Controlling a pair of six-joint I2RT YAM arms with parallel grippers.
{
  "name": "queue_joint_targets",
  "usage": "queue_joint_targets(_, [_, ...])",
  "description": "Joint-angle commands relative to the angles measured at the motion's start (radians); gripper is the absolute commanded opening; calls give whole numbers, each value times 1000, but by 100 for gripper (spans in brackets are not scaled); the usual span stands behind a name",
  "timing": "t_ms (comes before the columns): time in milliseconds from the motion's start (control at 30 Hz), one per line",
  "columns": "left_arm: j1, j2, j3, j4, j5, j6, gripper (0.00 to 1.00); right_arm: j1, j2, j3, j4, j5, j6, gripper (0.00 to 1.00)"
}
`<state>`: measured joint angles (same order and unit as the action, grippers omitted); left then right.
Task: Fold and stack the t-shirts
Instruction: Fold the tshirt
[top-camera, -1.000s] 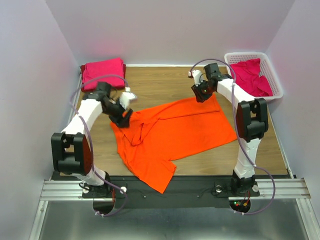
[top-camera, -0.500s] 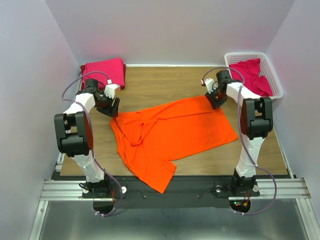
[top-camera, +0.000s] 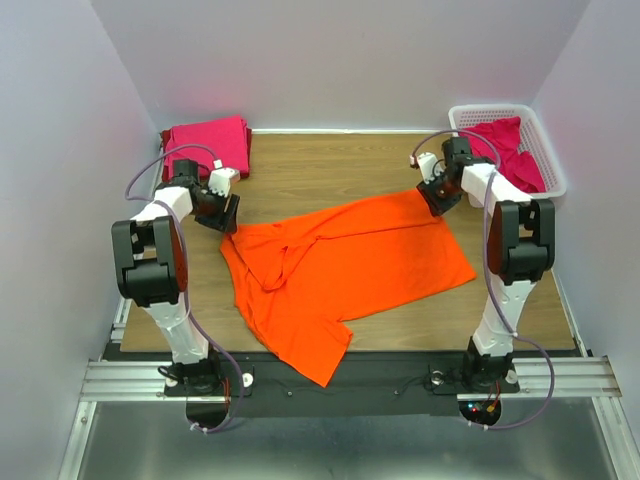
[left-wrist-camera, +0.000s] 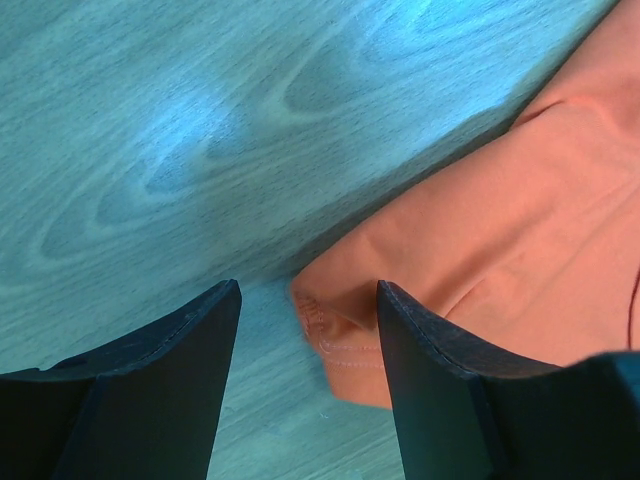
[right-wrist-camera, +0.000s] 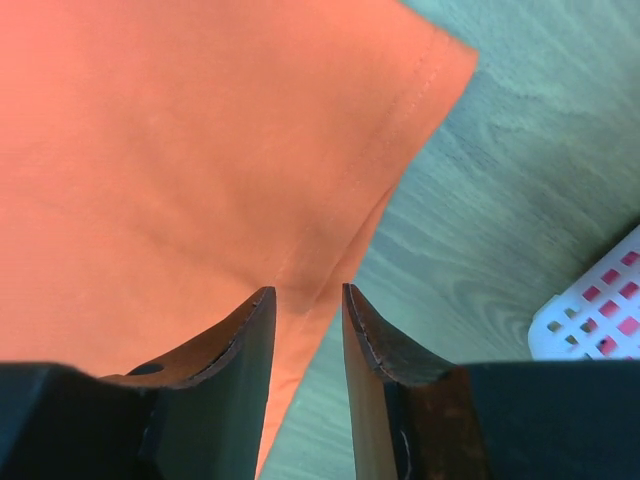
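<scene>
— What did we see from above?

— The orange t-shirt (top-camera: 345, 265) lay spread and rumpled across the middle of the desk (top-camera: 320, 165). The left hand (top-camera: 224, 214) hung at its far left corner and the right hand (top-camera: 432, 197) at its far right corner. A folded magenta-pink stack (top-camera: 205, 140) sat in the far left corner of the desk. More pink t-shirts (top-camera: 500, 145) lay heaped in the white basket (top-camera: 492, 108) at the far right.

— And through the left wrist camera?

— We found its fingers (left-wrist-camera: 150, 390) spread wide. A stitched corner of the orange t-shirt lay on the wood between them, and neither finger gripped it.

— And the right wrist?

— There we saw the fingers (right-wrist-camera: 215, 370) parted only narrowly, above the shirt's hemmed edge where cloth met bare desk. We saw nothing pinched between them.
</scene>
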<state>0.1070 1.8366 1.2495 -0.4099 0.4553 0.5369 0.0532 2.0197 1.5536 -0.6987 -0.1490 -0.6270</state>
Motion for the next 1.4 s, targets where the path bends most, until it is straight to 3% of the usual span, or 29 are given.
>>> queue_joint_targets(0, [10, 7, 8, 0, 25, -11, 68, -1, -88, -1, -44, -84, -31, 39])
queue_joint_targets(400, [16, 72, 39, -21, 51, -29, 43, 80, -73, -43, -61, -83, -114, 40])
queue_joint_targets(933, [19, 124, 79, -30, 60, -31, 23, 120, -4, -46, -19, -43, -148, 41])
queue_joint_targets(1300, [19, 162, 113, -32, 49, -29, 15, 120, -12, -82, 48, 26, -155, 28])
queue_joint_targets(1367, [19, 173, 126, -33, 45, -28, 14, 120, -26, -87, 48, 34, -158, 21])
